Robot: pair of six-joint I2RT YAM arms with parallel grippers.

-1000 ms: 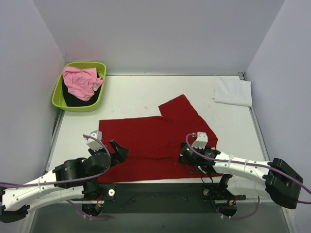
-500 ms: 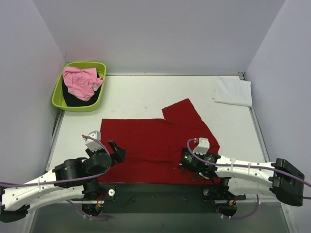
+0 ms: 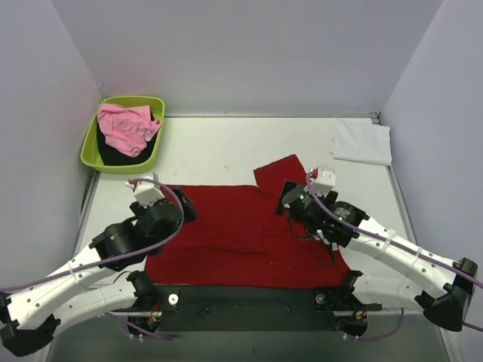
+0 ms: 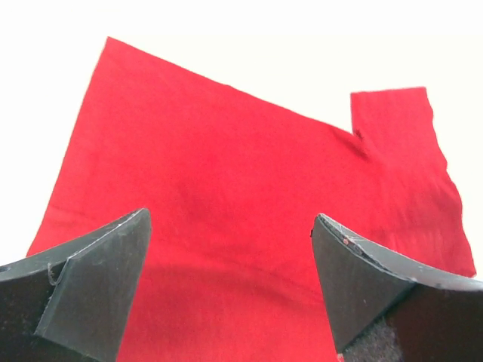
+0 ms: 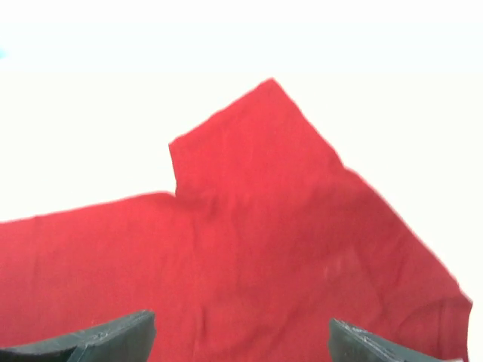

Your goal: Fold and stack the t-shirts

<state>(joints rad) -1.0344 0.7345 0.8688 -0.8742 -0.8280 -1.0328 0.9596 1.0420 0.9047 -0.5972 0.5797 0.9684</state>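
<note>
The deep red t-shirt (image 3: pixel 241 234) lies spread flat at the table's front centre, with one sleeve (image 3: pixel 281 170) pointing to the far right. My left gripper (image 3: pixel 183 205) hovers open and empty over the shirt's far left part; the left wrist view shows red cloth (image 4: pixel 226 181) between its fingers (image 4: pixel 90 290). My right gripper (image 3: pixel 285 200) hovers open and empty beside the sleeve, with red cloth (image 5: pixel 287 241) below it. The white t-shirt (image 3: pixel 362 141) lies folded at the far right. The pink t-shirt (image 3: pixel 127 126) lies on the black one (image 3: pixel 112 154) in the tub.
The lime-green tub (image 3: pixel 90 139) stands at the far left corner. Grey walls close in the table on the left, back and right. The table's near edge (image 3: pixel 241 285) runs just under the red shirt's hem.
Both grippers have moved from the shirt's near hem up and away over its far part. The red shirt has slid toward the near edge and lies flatter.
</note>
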